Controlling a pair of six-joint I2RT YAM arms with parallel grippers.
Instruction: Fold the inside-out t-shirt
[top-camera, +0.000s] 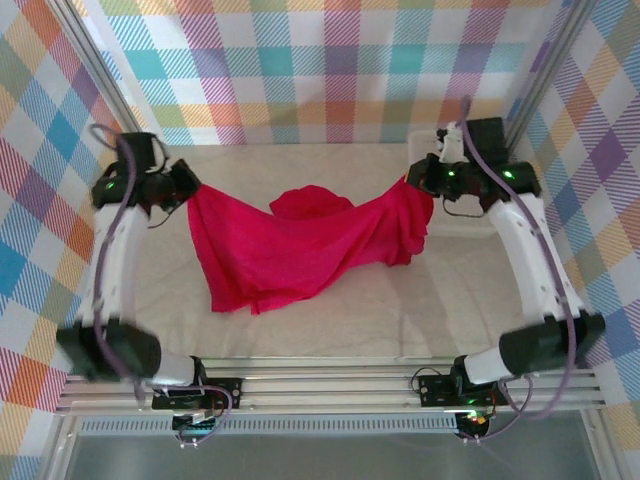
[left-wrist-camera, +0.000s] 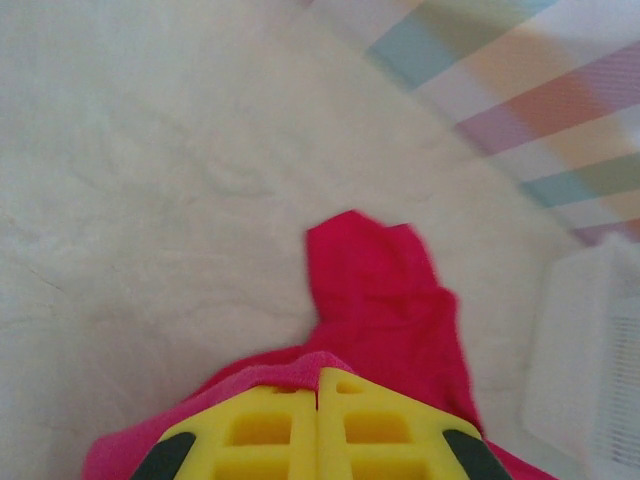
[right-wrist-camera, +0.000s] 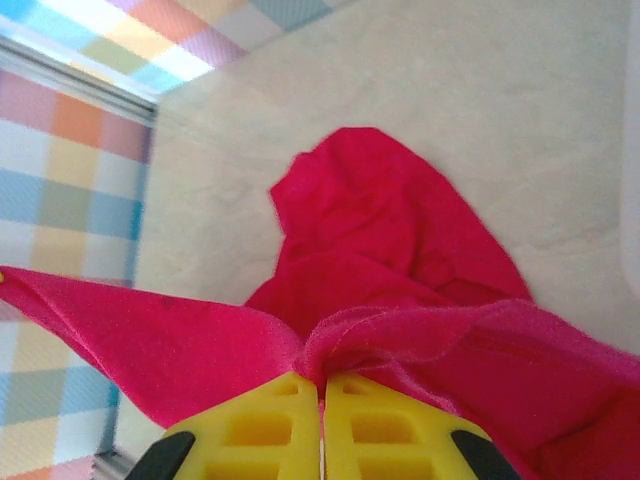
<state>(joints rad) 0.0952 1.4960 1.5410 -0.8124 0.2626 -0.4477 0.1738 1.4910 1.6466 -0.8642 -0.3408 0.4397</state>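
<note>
The inside-out t-shirt (top-camera: 300, 245) is bright red and hangs stretched between both grippers above the table, sagging in the middle with its lower part resting on the white cloth surface. My left gripper (top-camera: 187, 192) is shut on the shirt's left edge; in the left wrist view its yellow fingers (left-wrist-camera: 318, 380) pinch a hem of the t-shirt (left-wrist-camera: 385, 300). At the far right my right gripper (top-camera: 418, 180) is shut on the other edge, and the right wrist view has the t-shirt (right-wrist-camera: 390, 260) bunched between its yellow fingertips (right-wrist-camera: 322, 378).
A white plastic basket (top-camera: 455, 215) stands at the right behind the right gripper, also seen as the basket (left-wrist-camera: 590, 360). Plaid walls (top-camera: 330, 70) enclose the table on three sides. An aluminium rail (top-camera: 330, 385) runs along the near edge.
</note>
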